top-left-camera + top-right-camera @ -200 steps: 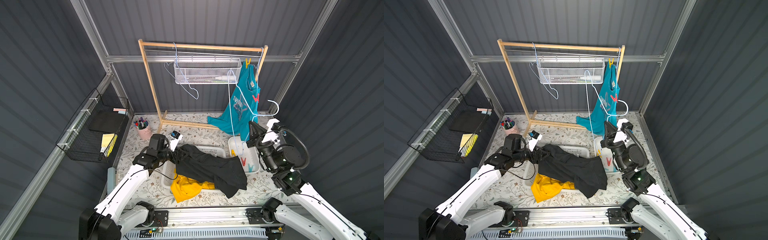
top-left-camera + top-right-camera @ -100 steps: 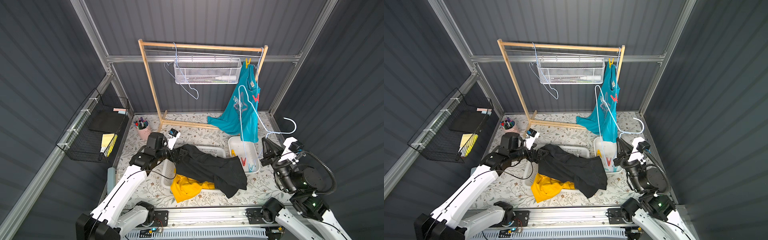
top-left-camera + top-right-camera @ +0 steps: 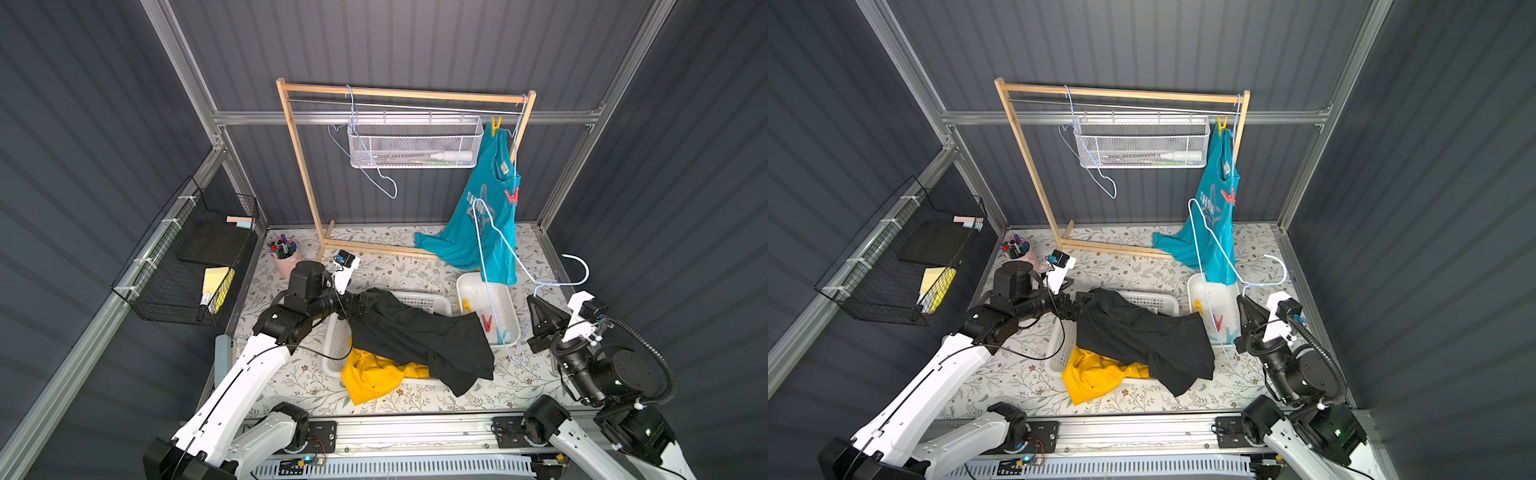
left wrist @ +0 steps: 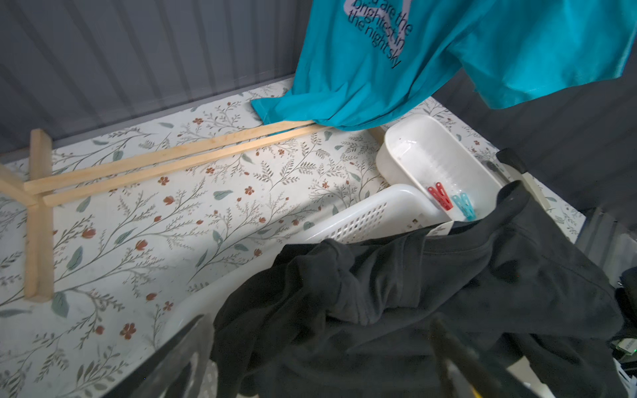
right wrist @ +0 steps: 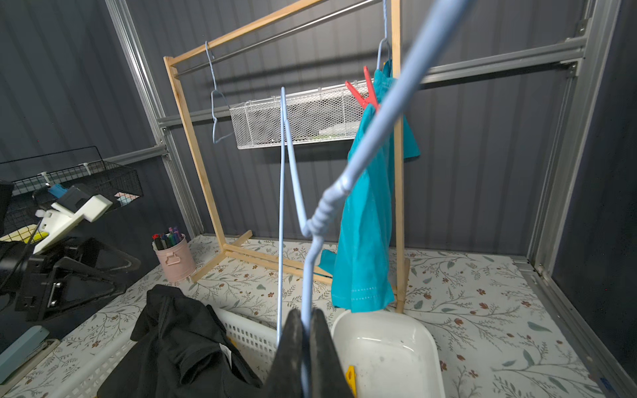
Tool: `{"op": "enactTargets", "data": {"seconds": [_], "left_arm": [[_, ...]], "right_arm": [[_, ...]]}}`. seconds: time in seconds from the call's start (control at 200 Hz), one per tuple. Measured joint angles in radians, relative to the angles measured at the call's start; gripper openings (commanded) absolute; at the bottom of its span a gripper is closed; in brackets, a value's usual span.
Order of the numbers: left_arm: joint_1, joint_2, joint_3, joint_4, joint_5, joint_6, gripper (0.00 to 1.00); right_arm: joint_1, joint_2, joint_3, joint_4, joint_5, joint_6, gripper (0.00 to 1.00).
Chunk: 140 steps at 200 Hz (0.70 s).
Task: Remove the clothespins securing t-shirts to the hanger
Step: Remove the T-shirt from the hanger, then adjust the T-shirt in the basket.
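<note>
over floral tabletop (image 3: 291, 374), left end effector (image 4: 319, 320) gapes at black t-shirt (image 3: 415, 332); right end effector (image 5: 305, 320) clamps blue hanger (image 5: 325, 206).

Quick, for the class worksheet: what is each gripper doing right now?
Left gripper: open, jaws wide at the black t-shirt.
Right gripper: shut on the light blue hanger.

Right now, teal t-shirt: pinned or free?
Pinned: a yellow clothespin at its top and a red clothespin lower down both clip the teal t-shirt, hanging at the wooden rack.
</note>
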Motion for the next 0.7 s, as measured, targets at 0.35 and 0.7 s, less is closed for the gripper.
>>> {"op": "enactTargets", "data": {"seconds": [0.35,0.7], "left_arm": [[-0.237,0.141,0.019,0.097,-0.069,-0.053,1.00],[-0.536,0.344,0.100,0.151,-0.101,-0.050,1.00]], "right_arm": [[0.000,-0.021,0.000,-0.072,0.004,-0.009,0.00],[0.000,-0.044,-0.011,-0.074,0.048,-0.021,0.00]]}}
